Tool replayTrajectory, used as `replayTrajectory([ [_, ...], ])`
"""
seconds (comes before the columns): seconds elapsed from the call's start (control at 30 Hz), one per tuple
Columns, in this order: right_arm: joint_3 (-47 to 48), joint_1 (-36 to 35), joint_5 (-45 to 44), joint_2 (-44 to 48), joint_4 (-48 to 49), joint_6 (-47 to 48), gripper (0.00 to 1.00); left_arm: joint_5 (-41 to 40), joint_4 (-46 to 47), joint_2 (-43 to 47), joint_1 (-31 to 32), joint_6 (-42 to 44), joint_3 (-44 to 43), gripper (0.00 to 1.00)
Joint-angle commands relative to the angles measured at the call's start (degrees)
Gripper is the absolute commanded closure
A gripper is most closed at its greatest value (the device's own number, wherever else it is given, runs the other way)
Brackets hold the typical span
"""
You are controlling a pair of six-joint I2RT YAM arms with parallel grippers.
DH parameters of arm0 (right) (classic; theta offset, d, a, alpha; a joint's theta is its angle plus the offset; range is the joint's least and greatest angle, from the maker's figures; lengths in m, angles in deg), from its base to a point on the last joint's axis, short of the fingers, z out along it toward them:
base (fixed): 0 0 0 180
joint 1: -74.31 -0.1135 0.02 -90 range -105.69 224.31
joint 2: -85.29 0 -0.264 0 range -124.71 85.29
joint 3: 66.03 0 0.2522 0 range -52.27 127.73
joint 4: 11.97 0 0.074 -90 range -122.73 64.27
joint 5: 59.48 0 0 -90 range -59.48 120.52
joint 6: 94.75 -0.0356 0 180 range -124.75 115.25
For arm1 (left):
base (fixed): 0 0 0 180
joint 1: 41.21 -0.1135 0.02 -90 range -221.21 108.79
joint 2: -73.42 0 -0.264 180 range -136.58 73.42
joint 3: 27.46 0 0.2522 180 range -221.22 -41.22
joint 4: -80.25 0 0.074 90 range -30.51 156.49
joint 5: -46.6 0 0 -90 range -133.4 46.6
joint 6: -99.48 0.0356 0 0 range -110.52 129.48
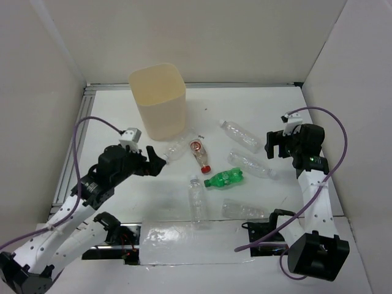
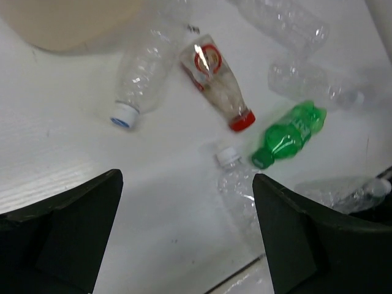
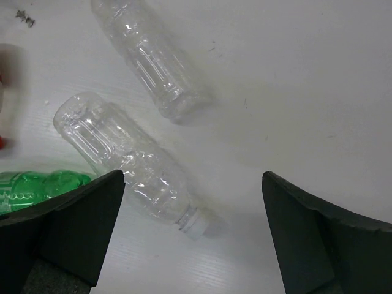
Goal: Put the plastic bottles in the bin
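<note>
Only the top view shows the whole bin (image 1: 157,101) — cream, translucent, rounded-square — upright on the bench (image 1: 257,104), crinkly plastic bottles (image 1: 198,199) scattered beside it. The left wrist alone reveals a blue cap (image 2: 124,115). Left gripper (image 1: 162,161) and right gripper (image 1: 270,145) gape, released.

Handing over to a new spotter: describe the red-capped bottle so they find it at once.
Find the tall cream bin at the back. Just right of its base a bottle lies on its side. Only it has a red cap and red-white label.
</note>
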Motion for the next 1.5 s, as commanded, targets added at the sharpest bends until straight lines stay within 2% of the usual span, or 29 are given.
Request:
replayTrajectory([
  [0.0, 0.63, -0.03, 3.87, 0.57, -2.02, 3.03, 0.0, 1.33, -0.97, -2.93, 4.11, 2.83, -2.08, 0.0],
  [0.07, 0.62, -0.03, 9.31, 0.04, -3.33, 7.0, 0.0, 0.27, -0.97, -6.09, 5.52, 3.36, -2.61, 0.04],
  [0.1, 0.1, -0.03, 10.37, 0.04, -3.34, 7.0, 0.09, -0.34, -0.97, -7.15, 6.13, 3.37, -2.61, 0.06],
  [0.13, 0.1, -0.03, 12.64, -0.57, -3.34, 7.7, 0.46, -0.35, -0.97, -8.11, 6.14, 3.89, -3.14, 0.12],
  [0.17, 0.1, -0.03, 13.27, -0.58, -3.86, 7.71, 0.62, -1.65, -0.97, -9.86, 6.14, 4.5, -3.14, 0.16],
  [0.2, 0.1, -0.03, 13.28, -1.27, -3.87, 7.71, 0.72, -1.67, -0.97, -10.84, 6.14, 5.03, -3.92, 0.25],
  [0.23, 0.1, -0.03, 13.8, -1.8, -3.87, 7.71, 0.75, -2.36, -0.97, -11.8, 6.14, 5.04, -4.54, 0.35],
  [0.27, 0.62, -0.03, 14.59, -2.94, -3.87, 8.32, 0.73, -4.2, -1.66, -13.03, 6.75, 6.78, -6.11, 0.44],
  [0.3, 0.62, -0.03, 15.12, -3.56, -5.0, 8.85, 0.5, -4.91, -2.37, -14.26, 6.75, 7.84, -7.0, 0.54],
  [0.33, 0.62, -0.03, 15.12, -4.17, -5.01, 8.85, 0.33, -5.88, -2.37, -17.06, 7.54, 8.81, -7.88, 0.56],
  [0.37, 0.62, -0.03, 15.82, -4.7, -5.01, 9.98, 0.2, -8.06, -2.37, -18.65, 8.68, 10.56, -8.67, 0.54],
  [0.4, 0.62, -0.03, 15.83, -5.23, -5.01, 9.99, 0.13, -9.56, -2.9, -20.32, 9.56, 11.44, -10.07, 0.49],
  [0.43, 0.62, -0.03, 15.83, -6.19, -5.53, 9.99, 0.07, -11.49, -2.9, -24.17, 10.52, 11.97, -10.69, 0.28],
  [0.47, 1.14, -0.03, 15.83, -6.72, -5.54, 10.78, 0.07, -14.64, -3.6, -26.21, 11.58, 12.59, -11.48, 0.19],
  [0.53, 1.15, -0.03, 16.35, -8.31, -5.54, 10.78, 0.07, -17.65, -3.6, -30.34, 14.39, 13.73, -13.24, 0.1],
  [0.7, 2.38, -0.03, 16.88, -10.5, -5.54, 11.93, 0.06, -26.16, 0.95, -41.76, 16.68, 15.83, -14.48, 0.03],
  [0.9, 2.91, -0.03, 17.4, -12.27, -5.54, 13.68, 0.06, -31.71, 7.46, -49.69, 16.69, 21.72, -17.99, 0.02],
  [1.33, 4.75, -0.03, 17.41, -16.39, -5.54, 14.21, 0.05, -26.54, 14.67, -65.07, 11.41, 28.76, -24.06, 0.01],
  [1.47, 5.28, -0.03, 18.02, -16.92, -5.54, 14.21, 0.05, -24.79, 15.2, -67.79, 10.71, 29.82, -25.29, 0.11],
])
